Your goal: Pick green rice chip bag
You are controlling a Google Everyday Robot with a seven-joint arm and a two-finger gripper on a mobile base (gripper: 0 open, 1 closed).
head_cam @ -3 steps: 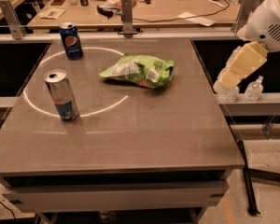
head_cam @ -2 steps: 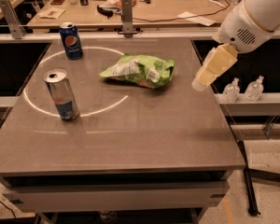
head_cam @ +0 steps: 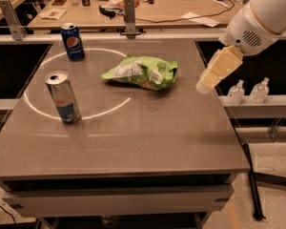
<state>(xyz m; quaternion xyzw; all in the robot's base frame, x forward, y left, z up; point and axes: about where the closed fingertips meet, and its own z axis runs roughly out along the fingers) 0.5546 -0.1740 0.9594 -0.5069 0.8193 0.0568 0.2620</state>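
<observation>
The green rice chip bag (head_cam: 143, 72) is a crinkled light-green foil bag with white patches and a small white label. It lies flat on the grey table (head_cam: 133, 137), near the back middle. My gripper (head_cam: 206, 84) hangs from the white arm (head_cam: 262, 18) at the right. It is cream-coloured and points down and left over the table's right edge. It is to the right of the bag, apart from it, and holds nothing that I can see.
A blue Pepsi can (head_cam: 72, 42) stands at the back left. A silver drink can (head_cam: 63, 97) stands at the left, nearer the front. A white ring is marked on the table. Two small bottles (head_cam: 248, 90) stand on a ledge to the right. A cluttered desk lies behind.
My arm and gripper have moved left, from beyond the table's right edge to over that edge, closer to the bag. The bag and cans have not moved.
</observation>
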